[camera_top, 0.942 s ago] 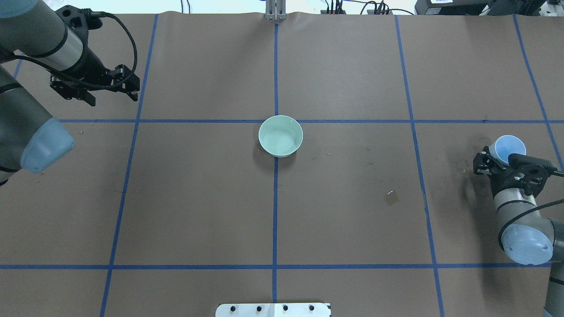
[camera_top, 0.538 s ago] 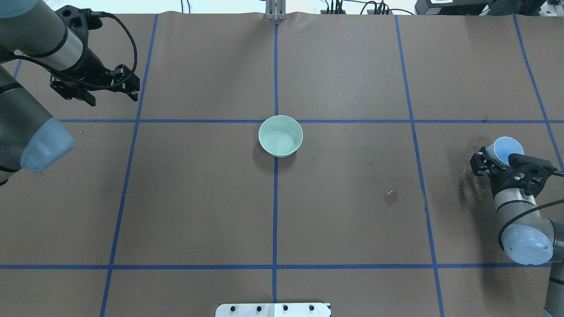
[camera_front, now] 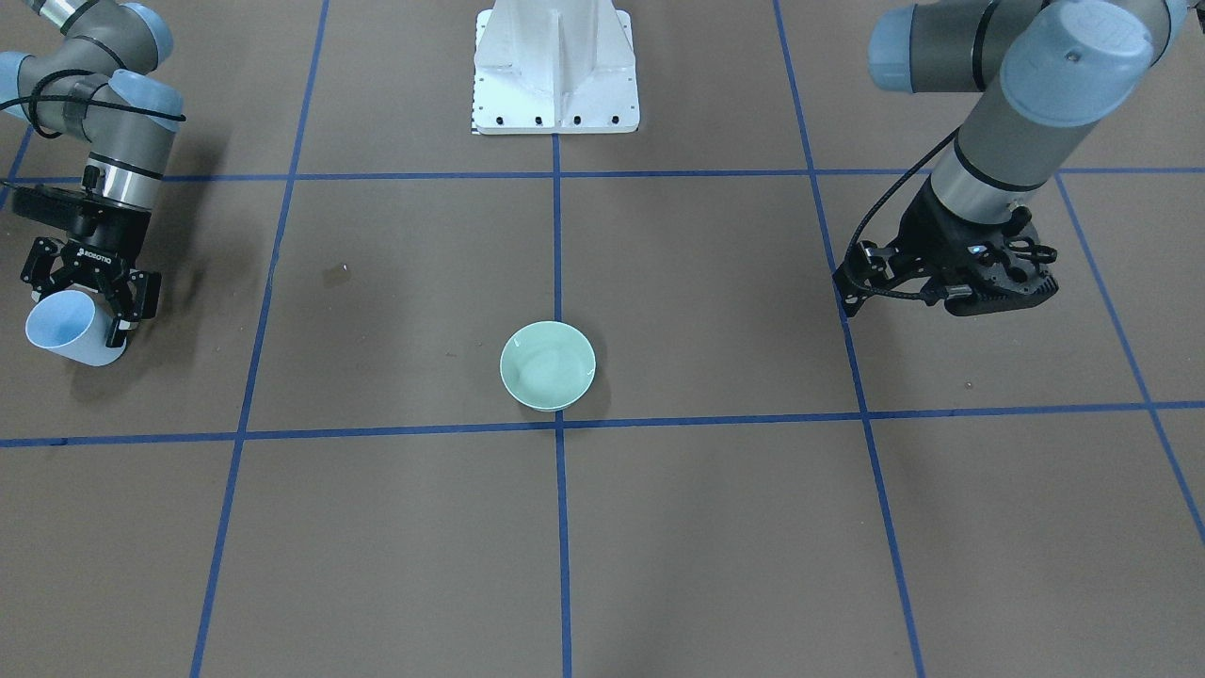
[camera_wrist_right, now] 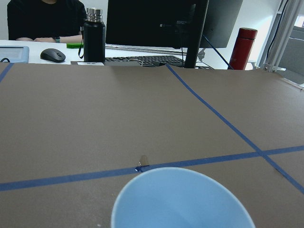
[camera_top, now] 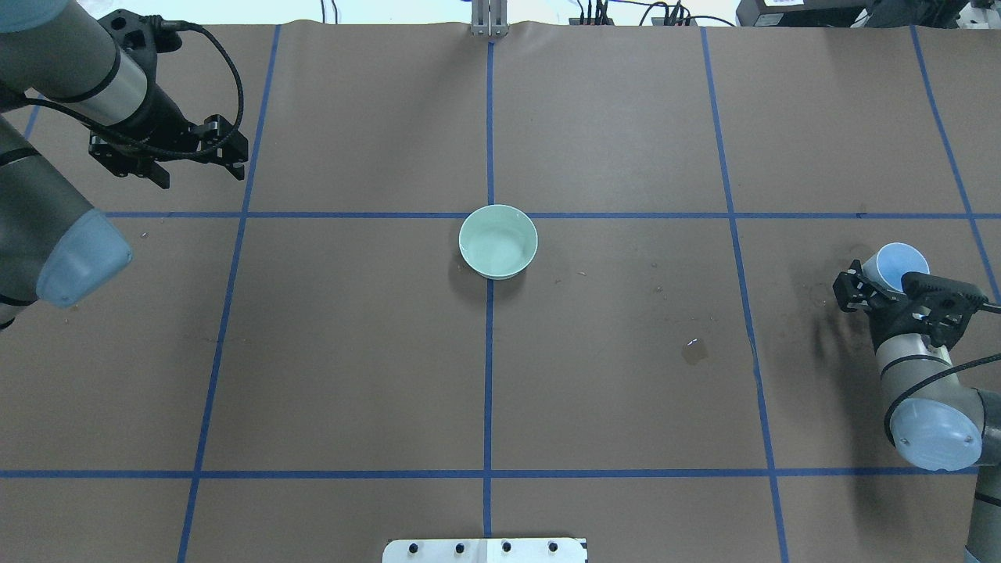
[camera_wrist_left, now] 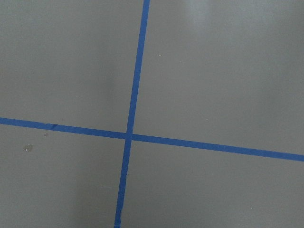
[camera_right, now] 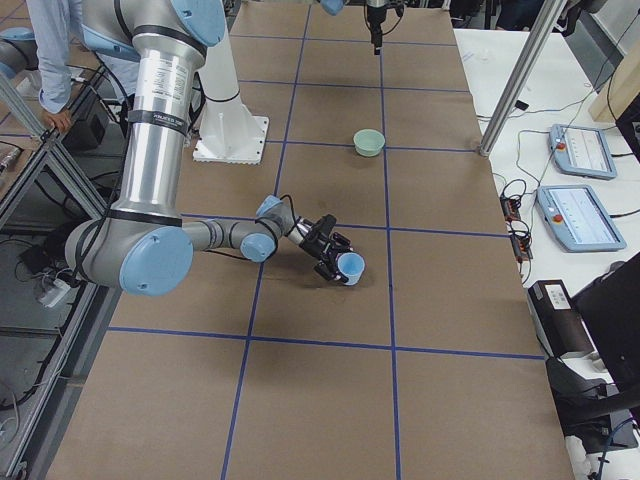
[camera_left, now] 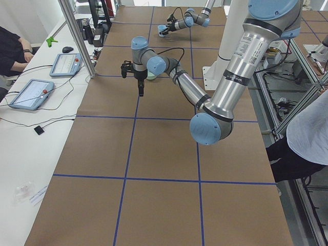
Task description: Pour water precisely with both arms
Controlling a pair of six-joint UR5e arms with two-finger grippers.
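Note:
My right gripper point(camera_top: 887, 281) is open around a light-blue cup point(camera_top: 899, 264) near the table's right edge. The cup stands upright on the table. The cup also shows in the front view point(camera_front: 61, 331), the right side view point(camera_right: 350, 266) and the right wrist view point(camera_wrist_right: 183, 202). I cannot see water inside it. A small wet patch of water point(camera_top: 694, 349) glints on the paper. A pale-green bowl point(camera_top: 498, 242) stands at the table's centre. My left gripper point(camera_top: 202, 173) hangs open and empty above the far left, pointing down.
Brown paper with a grid of blue tape point(camera_top: 489, 352) covers the table. The white pedestal point(camera_front: 555, 66) stands at the robot's edge. Beyond the far edge are a monitor, a black bottle point(camera_wrist_right: 94, 35), a red bottle point(camera_wrist_right: 242, 47) and a seated person.
My right gripper has opened wider around the cup. The left arm and the bowl have not moved.

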